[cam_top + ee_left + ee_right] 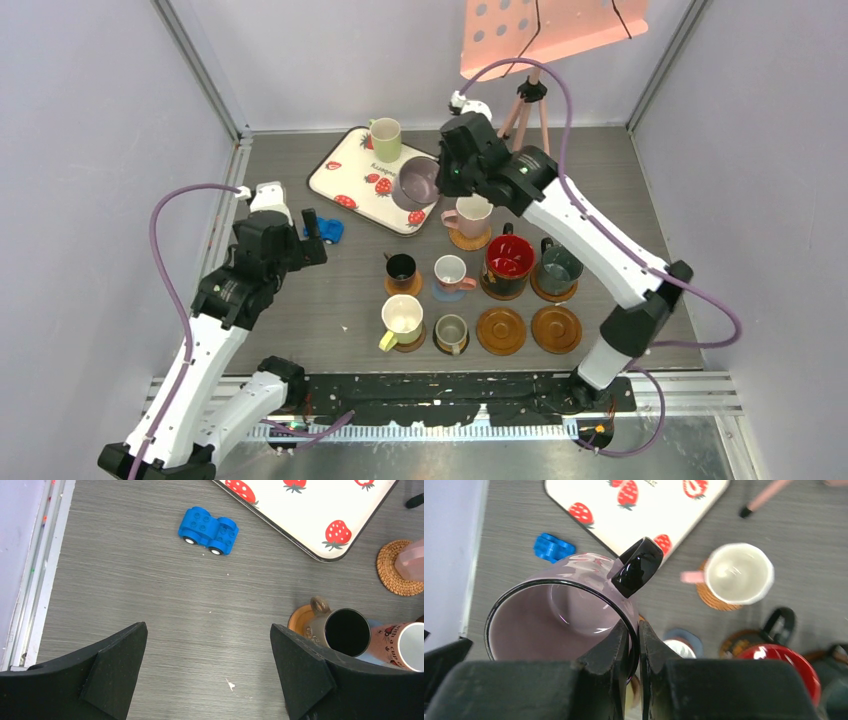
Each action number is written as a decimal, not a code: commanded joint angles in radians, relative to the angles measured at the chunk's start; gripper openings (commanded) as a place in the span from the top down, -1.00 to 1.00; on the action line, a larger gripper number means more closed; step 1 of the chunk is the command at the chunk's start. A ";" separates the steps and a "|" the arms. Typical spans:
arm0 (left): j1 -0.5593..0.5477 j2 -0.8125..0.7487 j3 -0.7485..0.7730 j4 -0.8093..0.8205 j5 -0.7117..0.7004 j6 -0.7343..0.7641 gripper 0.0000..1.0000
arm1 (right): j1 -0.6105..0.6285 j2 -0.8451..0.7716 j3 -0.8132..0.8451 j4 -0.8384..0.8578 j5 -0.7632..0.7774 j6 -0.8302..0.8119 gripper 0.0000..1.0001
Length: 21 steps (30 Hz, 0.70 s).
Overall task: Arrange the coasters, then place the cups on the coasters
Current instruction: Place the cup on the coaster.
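Observation:
My right gripper (440,178) (634,630) is shut on the rim of the mauve cup (418,182) (559,610), one finger inside and one outside, over the right corner of the strawberry tray (350,185). Two glossy brown coasters (501,330) (556,328) lie bare at the front right. Other cups stand on coasters: small black (401,268) (345,632), pink-printed (450,272), red-inside (508,262), teal (556,268), cream (402,320), grey (451,332), and pale pink (470,215) (739,574). A yellow-green cup (385,140) stands on the tray. My left gripper (315,238) (209,630) hangs open over bare table.
A blue toy car (328,230) (208,530) lies left of the tray, just beyond my left gripper. A pink tripod (527,110) stands at the back. Metal rails and walls bound the table on the left, right and back.

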 commanded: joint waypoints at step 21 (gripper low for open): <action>-0.034 0.003 -0.012 0.045 0.042 0.029 -0.93 | -0.051 -0.668 -0.519 -0.334 0.228 0.325 0.89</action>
